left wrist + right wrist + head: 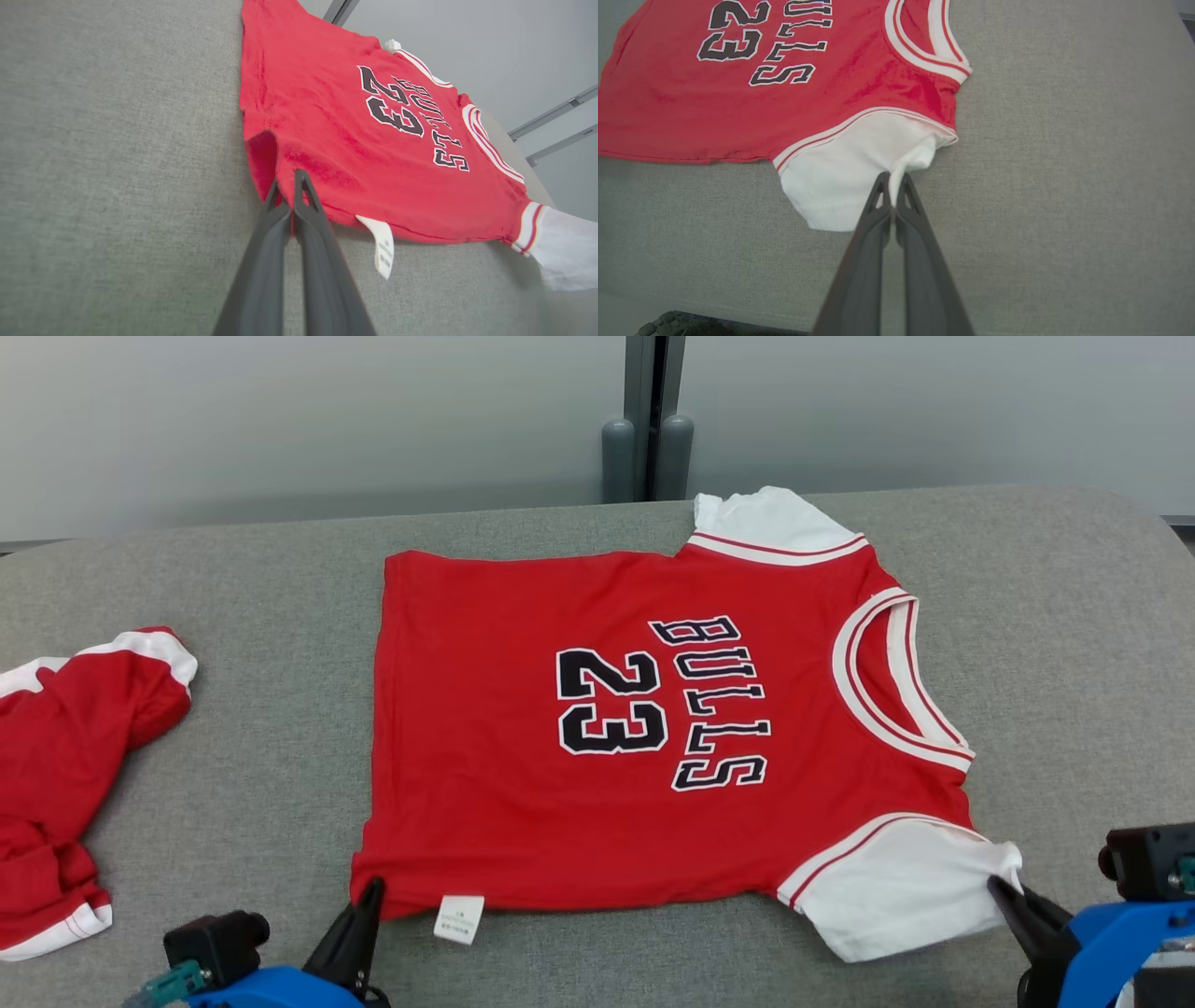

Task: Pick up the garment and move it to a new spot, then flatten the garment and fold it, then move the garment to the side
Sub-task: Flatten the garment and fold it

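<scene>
The garment [597, 728] is a red jersey with white sleeves, "BULLS 23" in black, lying flat on the grey table, collar to the right. My left gripper [372, 889] is shut on its near hem corner, and the left wrist view shows the same grip of the left gripper [289, 179] on red cloth [336, 121]. My right gripper [997, 885] is shut on the near white sleeve's edge; the right wrist view has the right gripper [892, 176] pinching that white sleeve [845, 177]. A white care label [459, 918] hangs from the near side seam.
A second red and white garment [65, 775] lies crumpled at the table's left edge. The grey padded table [1074, 663] runs wide to the right of the jersey. A grey wall with a vertical post [649, 420] stands behind the table.
</scene>
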You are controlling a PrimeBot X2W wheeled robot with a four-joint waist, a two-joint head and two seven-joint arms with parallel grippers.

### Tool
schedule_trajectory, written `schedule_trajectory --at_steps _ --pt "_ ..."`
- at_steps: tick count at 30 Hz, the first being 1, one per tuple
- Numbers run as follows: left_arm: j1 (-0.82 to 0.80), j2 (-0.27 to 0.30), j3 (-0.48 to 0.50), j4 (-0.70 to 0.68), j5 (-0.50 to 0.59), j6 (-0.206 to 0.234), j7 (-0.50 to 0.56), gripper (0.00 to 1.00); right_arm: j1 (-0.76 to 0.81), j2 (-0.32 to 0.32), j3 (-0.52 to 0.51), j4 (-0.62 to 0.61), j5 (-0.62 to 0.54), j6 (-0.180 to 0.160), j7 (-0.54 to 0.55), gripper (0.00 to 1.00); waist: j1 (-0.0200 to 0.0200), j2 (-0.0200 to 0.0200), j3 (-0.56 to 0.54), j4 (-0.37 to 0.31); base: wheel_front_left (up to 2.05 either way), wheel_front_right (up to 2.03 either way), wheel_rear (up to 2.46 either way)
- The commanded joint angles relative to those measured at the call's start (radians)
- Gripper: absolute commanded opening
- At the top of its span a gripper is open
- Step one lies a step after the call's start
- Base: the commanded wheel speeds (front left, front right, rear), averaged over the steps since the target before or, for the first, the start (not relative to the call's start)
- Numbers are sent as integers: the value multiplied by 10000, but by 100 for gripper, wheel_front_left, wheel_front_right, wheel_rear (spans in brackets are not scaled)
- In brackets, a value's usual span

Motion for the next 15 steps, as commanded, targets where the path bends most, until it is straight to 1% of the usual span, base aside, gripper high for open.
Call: schedule_trajectory --at_steps 1,4,8,11,15 --pt "-331 -21 117 -53 -87 -6 -43 0 -267 -115 2 -28 8 1 -54 0 0 1 24 8 0 0 0" --pt "-716 -154 328 -51 -229 -65 -77 0 -1073 -353 186 149 143 3 -154 0 0 1 141 3 0 0 0" --pt "-1412 -258 394 158 -308 -150 129 0 -2190 -772 513 671 253 3 -304 0 0 1 411 58 0 0 0" --pt "-1942 -321 365 429 -262 -255 291 0 -3083 -1026 708 1197 284 1 -568 0 0 1 722 97 0 0 0" --pt "-2672 -429 335 888 -142 -305 402 0 -4225 -1149 907 2029 300 1 -1072 0 0 1 1252 156 0 0 0"
